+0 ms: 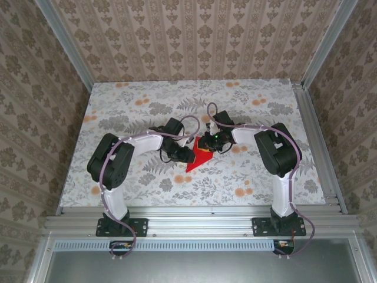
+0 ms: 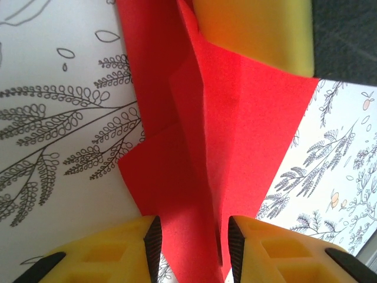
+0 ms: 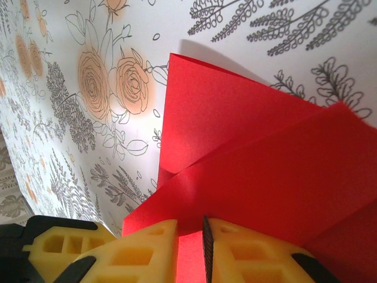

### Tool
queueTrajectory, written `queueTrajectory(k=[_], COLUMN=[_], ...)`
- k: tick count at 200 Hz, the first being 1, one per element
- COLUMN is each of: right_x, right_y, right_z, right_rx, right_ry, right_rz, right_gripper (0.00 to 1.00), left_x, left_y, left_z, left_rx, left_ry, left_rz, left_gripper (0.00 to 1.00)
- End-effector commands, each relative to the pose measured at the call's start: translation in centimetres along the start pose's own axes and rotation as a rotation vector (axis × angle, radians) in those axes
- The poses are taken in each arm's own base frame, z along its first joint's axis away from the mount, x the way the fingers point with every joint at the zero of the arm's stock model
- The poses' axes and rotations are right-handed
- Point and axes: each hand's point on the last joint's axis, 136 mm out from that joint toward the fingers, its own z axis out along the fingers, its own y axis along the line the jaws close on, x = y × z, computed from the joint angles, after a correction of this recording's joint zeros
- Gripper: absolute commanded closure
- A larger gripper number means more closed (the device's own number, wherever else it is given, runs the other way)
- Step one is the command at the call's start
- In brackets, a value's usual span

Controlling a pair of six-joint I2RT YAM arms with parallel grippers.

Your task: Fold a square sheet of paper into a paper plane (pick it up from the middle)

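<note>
The red sheet of paper lies mid-table, creased into a pointed triangle like a paper plane, tip toward the near edge. My left gripper is at its left side. In the left wrist view it stands open, its yellow fingers astride a raised centre fold of the paper without pinching it. My right gripper is at the paper's far end. Its fingers have a narrow gap and their tips rest on the layered paper. One right finger presses on the sheet.
The floral tablecloth covers the table, with aluminium rails along the near edge and patterned walls on three sides. Free surface lies all around the paper, far and to both sides.
</note>
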Motion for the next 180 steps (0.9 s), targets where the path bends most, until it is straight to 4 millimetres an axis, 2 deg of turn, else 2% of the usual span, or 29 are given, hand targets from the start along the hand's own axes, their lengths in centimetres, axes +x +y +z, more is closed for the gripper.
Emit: queueTrajectory(k=[1, 113, 180], right_x=[1.1, 0.8, 1.0], right_y=[-2.0, -1.1, -1.5], right_z=[0.7, 0.0, 0.0], right_rx=[0.052, 0.037, 0.044], right_ry=[0.037, 0.03, 0.032], right_rz=[0.025, 0.014, 0.02], right_gripper=[0.77, 0.77, 0.77], left_x=[-0.5, -0.9, -0.2], left_y=[-0.4, -1.4, -0.5], left_z=[0.1, 1.0, 0.8], left_rx=[0.018, 0.091, 0.08], left_ry=[0.004, 0.008, 0.013], left_rz=[0.029, 0.019, -0.002], left_gripper=[0.63, 0.65, 0.71])
